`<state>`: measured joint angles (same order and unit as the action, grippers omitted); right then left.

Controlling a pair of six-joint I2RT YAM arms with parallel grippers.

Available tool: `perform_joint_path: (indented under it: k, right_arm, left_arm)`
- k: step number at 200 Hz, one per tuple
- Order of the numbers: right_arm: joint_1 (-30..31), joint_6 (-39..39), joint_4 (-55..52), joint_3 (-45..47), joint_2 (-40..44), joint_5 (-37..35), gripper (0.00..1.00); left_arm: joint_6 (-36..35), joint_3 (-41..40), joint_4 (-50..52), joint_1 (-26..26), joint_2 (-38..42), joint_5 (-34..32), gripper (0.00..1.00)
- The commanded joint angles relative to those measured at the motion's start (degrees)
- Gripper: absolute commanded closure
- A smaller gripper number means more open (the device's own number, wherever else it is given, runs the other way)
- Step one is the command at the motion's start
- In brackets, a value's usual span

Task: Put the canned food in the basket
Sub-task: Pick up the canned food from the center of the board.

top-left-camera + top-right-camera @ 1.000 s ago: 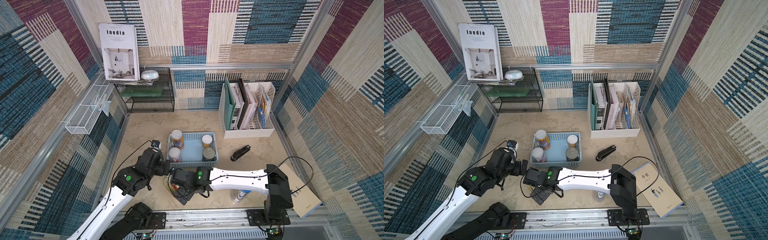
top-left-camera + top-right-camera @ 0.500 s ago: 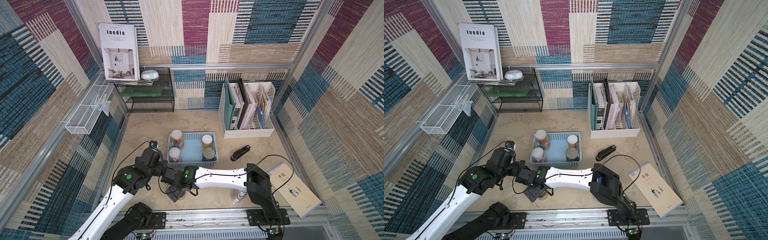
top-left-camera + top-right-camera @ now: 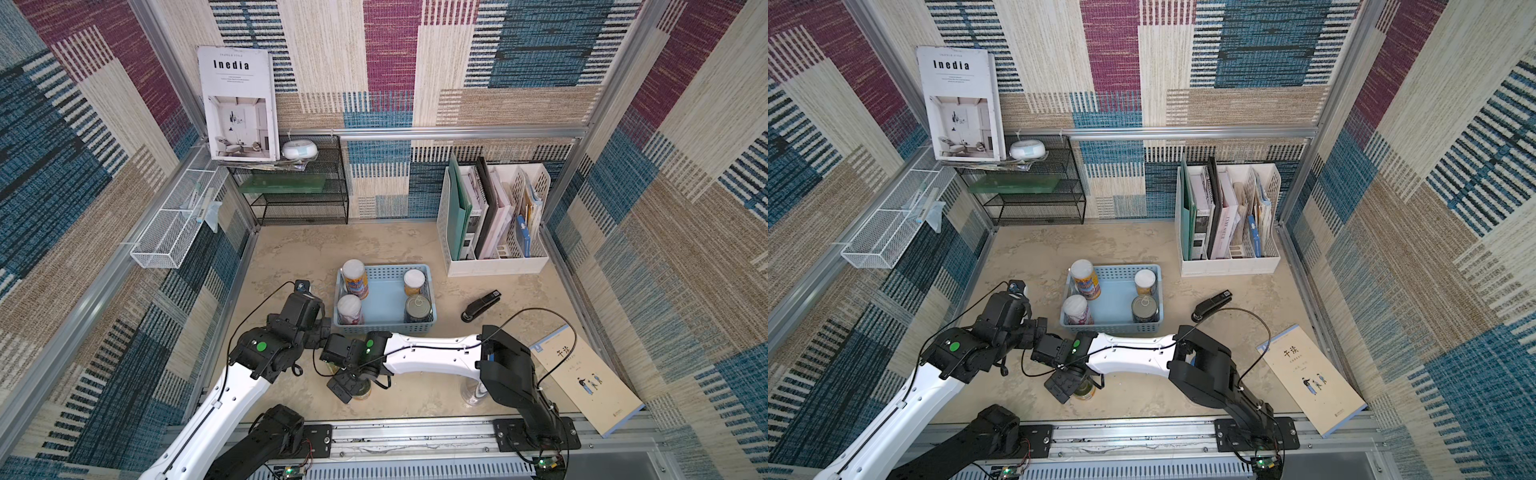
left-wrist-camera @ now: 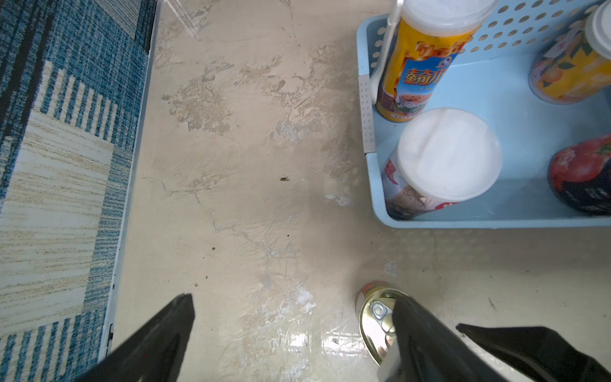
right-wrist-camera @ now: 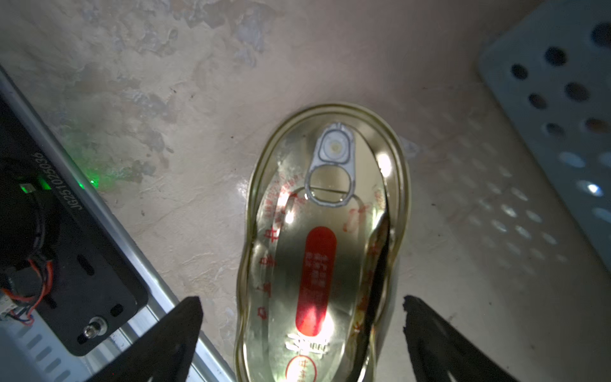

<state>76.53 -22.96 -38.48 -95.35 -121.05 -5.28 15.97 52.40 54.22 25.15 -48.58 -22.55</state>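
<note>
Tin (image 5: pixel 317 258), gold and oval, with a red mark and a pull ring on top. Lay flat on the tan table (image 3: pixel 299 257), just in front of the light blue basket (image 3: pixel 384 328) but not in it. Mostly hidden in both top views.

Right gripper (image 5: pixel 299 299): hung right over the tin, opened wide, one black finger on each side. Gripped nothing. Could not tell if a finger touched the tin's edge.

Left gripper (image 4: pixel 294 299): opened wide too, over bare table close to a near corner of the basket. Held nothing.

Basket: sat near the middle of the table. Held four cans, all standing up: orange-blue can (image 3: pixel 354 280) and pink can (image 3: pixel 349 309) at one end, yellow can (image 3: pixel 414 282) and dark steel can (image 3: pixel 417 311) at the other. White lids on the first three, a pull tab on the last.
</note>
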Motion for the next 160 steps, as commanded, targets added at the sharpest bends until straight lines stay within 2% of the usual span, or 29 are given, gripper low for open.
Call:
perform_joint_path:
  k: [1, 73, 115, 160]
  right_arm:
    - [-0.5, 1.0, 0.2, 0.2, -0.8, 0.3, 0.01]
    - [-1.0, 2.6, 1.2, 0.3, -3.6, 0.6, 0.00]
    - [-1.0, 2.7, -0.2, 0.6, -4.0, -1.1, 0.04]
    - [-1.1, 2.2, 0.1, 3.7, -1.5, -2.3, 0.15]
  left_arm:
    - [0.8, 0.3, -1.7, -0.7, -0.1, 1.8, 0.01]
    - [0.5, 0.3, -1.9, -1.3, 0.2, 2.9, 0.01]
    - [-0.1, 0.2, -2.1, -1.3, 0.6, 3.7, 0.01]
    - [-0.9, 0.2, -2.4, -1.3, 1.2, 5.8, 0.01]
